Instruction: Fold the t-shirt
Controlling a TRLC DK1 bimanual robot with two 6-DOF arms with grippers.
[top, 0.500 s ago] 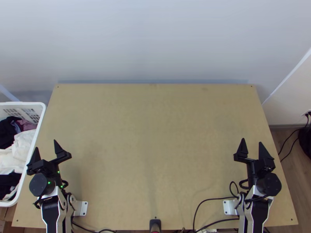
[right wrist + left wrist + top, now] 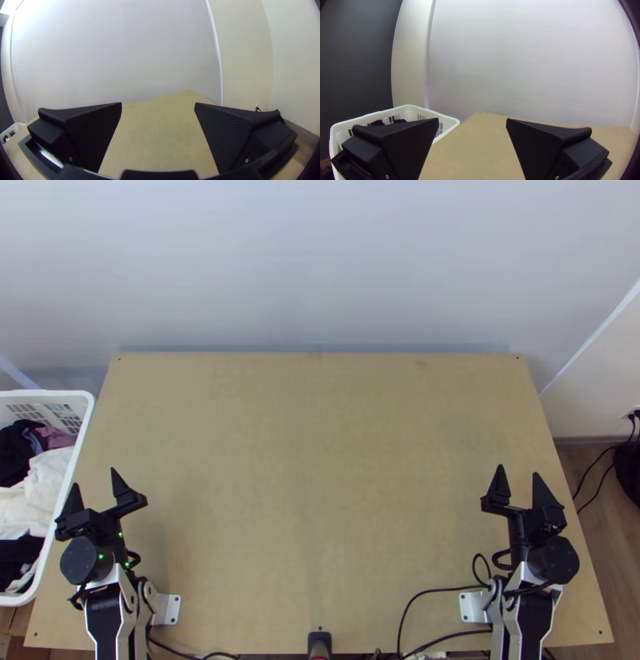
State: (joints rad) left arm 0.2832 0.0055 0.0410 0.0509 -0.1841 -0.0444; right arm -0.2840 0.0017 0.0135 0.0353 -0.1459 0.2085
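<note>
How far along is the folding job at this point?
No folding looks done: the white clothes and dark clothes lie bunched in the basket beside the table. Nothing is in hand; the left gripper and right gripper stand open. Probably everything is left: fetching, spreading, folding. Which piece is the t-shirt, I cannot tell.

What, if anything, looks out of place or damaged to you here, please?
Nothing stands out as odd: the clothes lie bunched in the white basket beside the table, and the left gripper and right gripper are both open, holding nothing.
</note>
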